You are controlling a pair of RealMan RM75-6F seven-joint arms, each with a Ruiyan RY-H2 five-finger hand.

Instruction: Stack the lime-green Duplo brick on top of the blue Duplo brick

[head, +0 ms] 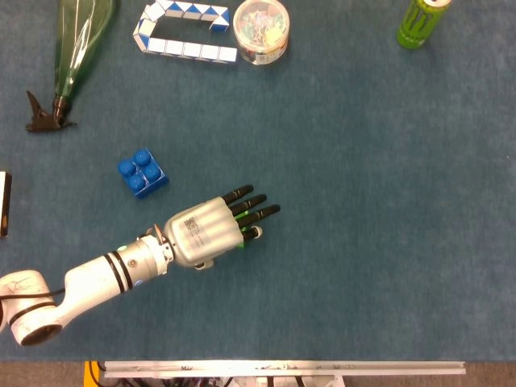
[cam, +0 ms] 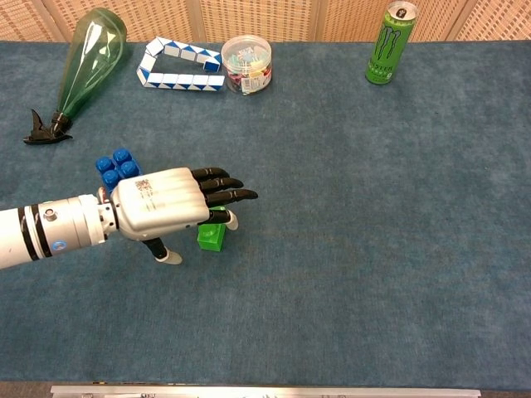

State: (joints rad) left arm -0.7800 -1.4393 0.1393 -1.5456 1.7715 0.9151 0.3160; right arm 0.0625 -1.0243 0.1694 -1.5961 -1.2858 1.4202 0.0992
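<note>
While the left hand (head: 211, 232) hangs over the lime-green Duplo brick (head: 241, 239) in the head view, its fingers (head: 254, 212) lie straight and close side by side, flat above the brick and open, holding nothing; only a green sliver shows at the fingers' lower edge, so whether they touch it I cannot tell; the blue Duplo brick (head: 143, 172) sits up and to the left, apart from the hand, studs up, nothing on it; the right hand is in neither view. To do the grasp well, I judge the hand should settle lower with thumb and fingers on opposite side walls of the green brick, leaving the studs and underside free for the press onto the blue one; a grip skewed to one corner could twist the brick. Along the far edge, the clear round tub (head: 260, 30) holds a jumble of small colourful bits, too small to name; the green bottle (head: 78, 44) lies on its side, contents not discernible; the green can (head: 422, 21) stands upright.

In the chest view the left hand (cam: 166, 207) shows its thumb (cam: 163, 252) hanging down to the left of the lime-green Duplo brick (cam: 212, 237), clear of it, while the fingers reach over the brick's top; the blue Duplo brick (cam: 115, 167) peeks out just behind the wrist; the tub (cam: 246, 64) has its lid on, and the can (cam: 387, 43) has its tab showing on top.
</note>
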